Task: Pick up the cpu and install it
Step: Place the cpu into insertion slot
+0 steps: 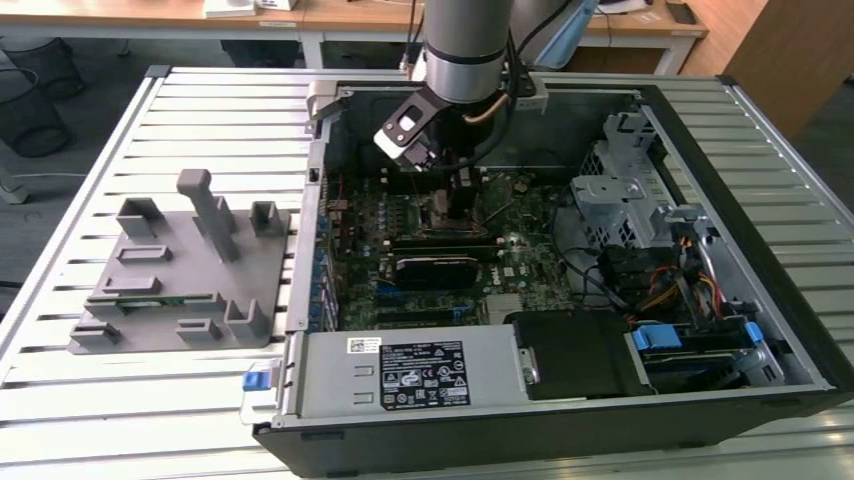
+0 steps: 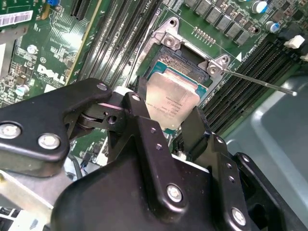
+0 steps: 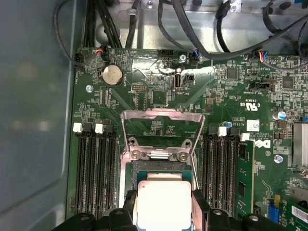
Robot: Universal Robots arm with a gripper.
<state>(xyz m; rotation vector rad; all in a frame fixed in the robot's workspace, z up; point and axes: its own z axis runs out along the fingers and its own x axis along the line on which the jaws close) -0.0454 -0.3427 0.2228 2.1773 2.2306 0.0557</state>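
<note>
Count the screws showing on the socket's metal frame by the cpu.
2. In the first wrist view, one screw and the other screw sit side by side on the frame's hinge edge, just beside the cpu held in the gripper. Others may be hidden beneath those.

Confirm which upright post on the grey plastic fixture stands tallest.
The slim grey post near the middle of the grey plastic fixture in the exterior view. It rises well above the short, blocky posts around it.
</note>
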